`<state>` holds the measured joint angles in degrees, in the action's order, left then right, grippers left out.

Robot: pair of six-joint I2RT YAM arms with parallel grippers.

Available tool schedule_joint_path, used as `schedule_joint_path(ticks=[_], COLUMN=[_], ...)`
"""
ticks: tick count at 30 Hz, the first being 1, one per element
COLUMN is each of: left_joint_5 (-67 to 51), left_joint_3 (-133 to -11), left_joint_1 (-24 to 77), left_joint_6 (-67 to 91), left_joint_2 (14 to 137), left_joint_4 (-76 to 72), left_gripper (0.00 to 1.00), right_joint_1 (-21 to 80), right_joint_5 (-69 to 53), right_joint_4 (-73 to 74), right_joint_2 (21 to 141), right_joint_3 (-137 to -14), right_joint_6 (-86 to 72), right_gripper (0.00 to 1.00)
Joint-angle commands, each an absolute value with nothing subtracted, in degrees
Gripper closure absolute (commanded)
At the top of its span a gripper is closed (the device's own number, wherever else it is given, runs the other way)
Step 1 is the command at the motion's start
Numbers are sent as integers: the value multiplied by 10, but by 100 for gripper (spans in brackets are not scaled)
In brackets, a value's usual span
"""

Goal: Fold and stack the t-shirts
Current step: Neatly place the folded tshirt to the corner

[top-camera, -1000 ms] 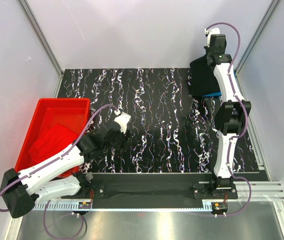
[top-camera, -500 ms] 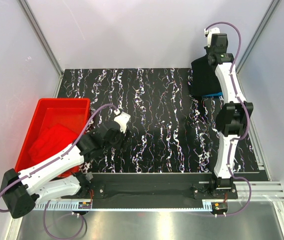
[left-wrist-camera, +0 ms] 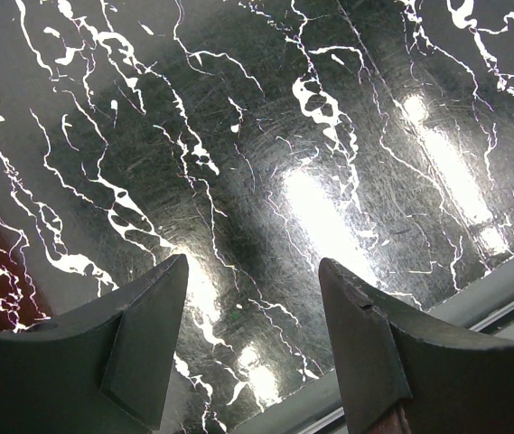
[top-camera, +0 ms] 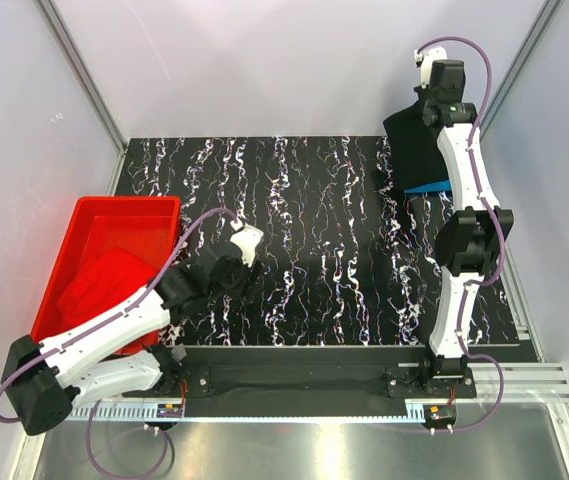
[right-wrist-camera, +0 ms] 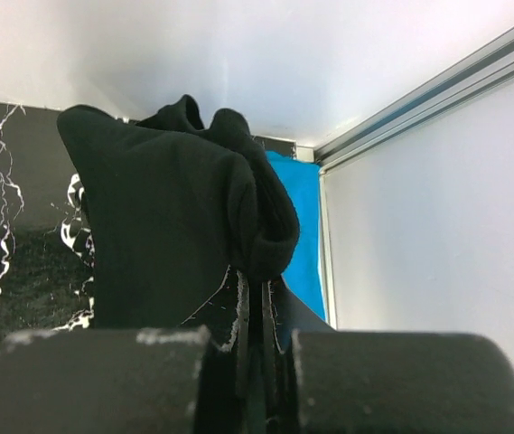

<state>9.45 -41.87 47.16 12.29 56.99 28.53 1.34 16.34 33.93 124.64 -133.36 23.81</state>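
Between our right fingers (right-wrist-camera: 255, 362), pressed shut, hangs the black shirt (right-wrist-camera: 166, 208), the blue shirt (right-wrist-camera: 297, 217) just beyond. Our left fingers (left-wrist-camera: 171, 289) stand apart, empty, above the desk (left-wrist-camera: 284, 136); left of them, the red shirt (top-camera: 104, 280) lies in the tub (top-camera: 124, 205).

The black cloth t-shirt (right-wrist-camera: 166, 217) looks soft, matt and faintly fuzzy, the bright blue cloth t-shirt (right-wrist-camera: 303, 217) smooth and matt, the red cloth t-shirt (top-camera: 104, 285) dull, the rigid red plastic tub (top-camera: 124, 203) smooth, and the black white-veined tabletop (left-wrist-camera: 266, 136) glossy yet finely scratched.
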Motion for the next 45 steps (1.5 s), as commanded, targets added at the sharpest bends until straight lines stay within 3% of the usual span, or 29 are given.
schedule_joint_path(ticks=[1, 31, 39, 45], left_joint_5=[87, 84, 84, 83], left_joint_3=[-420, -419, -422, -422], left_joint_1=[468, 469, 468, 468], left_joint_6=[115, 109, 110, 114], left_joint_2=[573, 598, 609, 608], left_joint_4=[256, 257, 250, 243], left_gripper=[35, 34, 34, 34], right_joint_1=[8, -42, -41, -35], right_joint_5=[152, 127, 125, 127], right_joint_4=[322, 272, 238, 233], right_joint_2=[1212, 1353, 1352, 1254], right_joint_3=[-1335, -1404, -1403, -1307], right_joint_6=[243, 287, 285, 257], right_gripper=[100, 100, 100, 100])
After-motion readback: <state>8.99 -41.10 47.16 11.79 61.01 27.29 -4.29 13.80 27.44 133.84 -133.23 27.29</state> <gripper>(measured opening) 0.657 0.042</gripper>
